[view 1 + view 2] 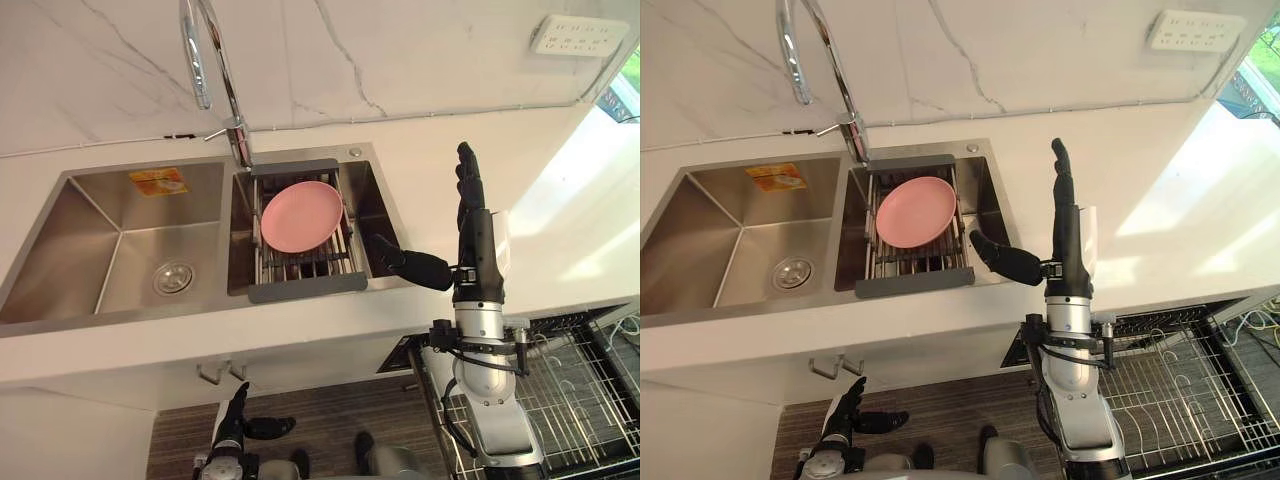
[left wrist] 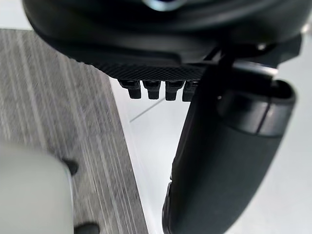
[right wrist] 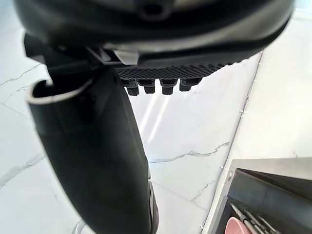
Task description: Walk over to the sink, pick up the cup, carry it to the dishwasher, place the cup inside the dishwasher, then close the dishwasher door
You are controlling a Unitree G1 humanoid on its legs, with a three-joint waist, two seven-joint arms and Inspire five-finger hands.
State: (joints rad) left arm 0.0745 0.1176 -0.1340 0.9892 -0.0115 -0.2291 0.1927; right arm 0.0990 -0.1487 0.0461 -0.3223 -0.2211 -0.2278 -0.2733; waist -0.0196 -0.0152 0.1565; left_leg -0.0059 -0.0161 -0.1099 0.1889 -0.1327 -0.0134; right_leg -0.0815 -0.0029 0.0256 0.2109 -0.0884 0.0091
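Cup: you cannot tell where it is; neither hand has it.

Right hand point(image 1: 478, 245): raised over the counter point(image 1: 560, 220) just right of the sink point(image 1: 100, 215). Its fingers are straight and point toward the wall point(image 1: 400, 50). The thumb is spread wide, reaching over the right basin's edge. It holds nothing.

Left hand point(image 1: 235, 415): low, below the counter front, over the floor point(image 1: 330, 420). Its fingers are relaxed with the thumb out, and it holds nothing.

Sink: steel, two basins. In the right basin you have a drain rack point(image 1: 305, 265) carrying a pink plate point(image 1: 301, 216), tilted. The left basin has a drain point(image 1: 173, 277) in its bottom. The faucet point(image 1: 205, 60) stands at the back between the basins.

Writing: there is an orange-yellow sticker point(image 1: 157, 181) on the left basin's back wall; its print is too small for you to read.

Dishwasher rack point(image 1: 575, 385): wire, pulled out low at the robot's right, below the counter edge.

Room: the counter is white, with a bright sun patch at its right end. The wall is white marble with grey veins and carries a white socket panel point(image 1: 578, 35) at upper right. The floor is dark striped wood.
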